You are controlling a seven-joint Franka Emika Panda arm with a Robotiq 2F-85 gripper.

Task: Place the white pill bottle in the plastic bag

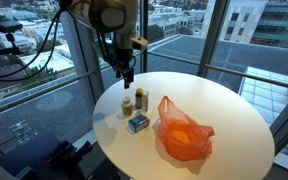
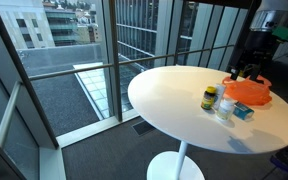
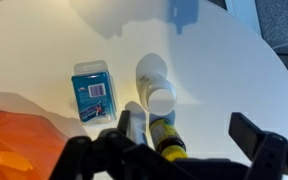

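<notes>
In the wrist view, going from the left, the orange plastic bag lies crumpled towards the near edge of the round table. The small blue box lies flat close beside it. Next is the white pill bottle, which stands upright on its base with its white cap towards the camera, so its long axis is vertical. Just beside it, nearer the wrist, stands a darker bottle with a yellow cap.

The gripper hangs above the bottles with its fingers spread wide, and we see nothing held between them. The yellow-capped bottle sits below the gap, close to one finger. The white pill bottle is ahead of the fingertips and slightly to the same side, clear of both fingers. We judge that the coming move turns on this: the hand must shift forward over the white cap before it descends, or the fingers will close on the wrong bottle.

In an exterior view, the white bottle stands near the table edge closest to the arm, with the bag farther in across the top.

The blue box has a pale label with small print and what may be a barcode. We cannot read any brand or words on it or on either bottle.
</notes>
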